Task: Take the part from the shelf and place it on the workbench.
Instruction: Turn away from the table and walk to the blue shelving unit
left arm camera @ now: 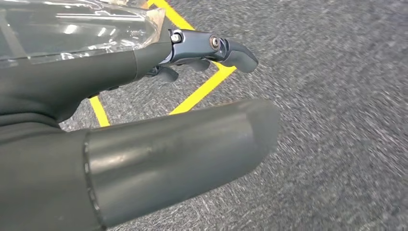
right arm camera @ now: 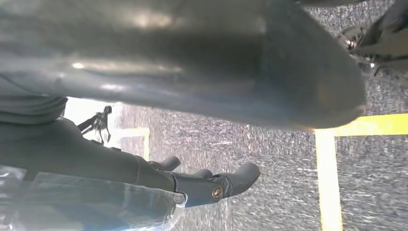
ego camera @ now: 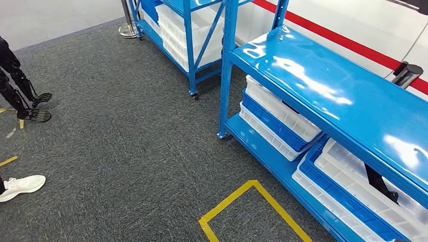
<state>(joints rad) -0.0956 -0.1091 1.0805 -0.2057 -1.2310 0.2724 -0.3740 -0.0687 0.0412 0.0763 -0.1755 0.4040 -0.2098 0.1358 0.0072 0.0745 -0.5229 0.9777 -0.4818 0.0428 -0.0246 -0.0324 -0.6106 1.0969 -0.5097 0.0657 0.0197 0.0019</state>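
Observation:
A blue metal shelf (ego camera: 323, 80) runs along the right of the head view, its glossy top board bare. On its lower level lie stacked white bins (ego camera: 282, 108) and blue bins (ego camera: 275, 126). A dark, strap-like thing (ego camera: 379, 184) leans in the nearest white bin; I cannot tell whether it is the part. My left hand (left arm camera: 120, 82) hangs over grey carpet with its fingers (left arm camera: 226, 48) stretched out and apart from the thumb, holding nothing. My right hand (right arm camera: 96, 159) hangs the same way, its fingers (right arm camera: 226, 183) extended and empty.
A second blue shelf (ego camera: 189, 30) with white bins stands further back. A yellow tape corner (ego camera: 242, 201) marks the carpet in front of me. At the left are a person's white shoe (ego camera: 22, 185) and black legs with feet (ego camera: 20, 96). A stanchion base (ego camera: 128, 30) is at the back.

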